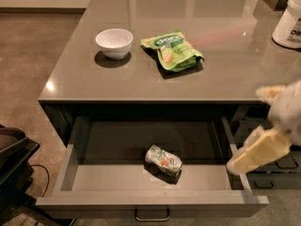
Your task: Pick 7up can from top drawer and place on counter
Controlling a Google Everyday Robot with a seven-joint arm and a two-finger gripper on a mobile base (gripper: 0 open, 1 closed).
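Item one: small dented drink can (pixel 163 159) with silver ends and a green-and-white label. It lay on its side near the middle of the floor of the wide, shallow dark grey drawer (pixel 70 168), which stood pulled open. Item two: your cream two-finger gripper (pixel 243 129) hung over the drawer's right wall, spread wide, holding nothing, apart from the can. Item three: glossy grey-brown stone counter (pixel 225 69). It bore a white bowl (pixel 114 42), a flat green snack bag (pixel 172 51) and a white tub (pixel 289 20).
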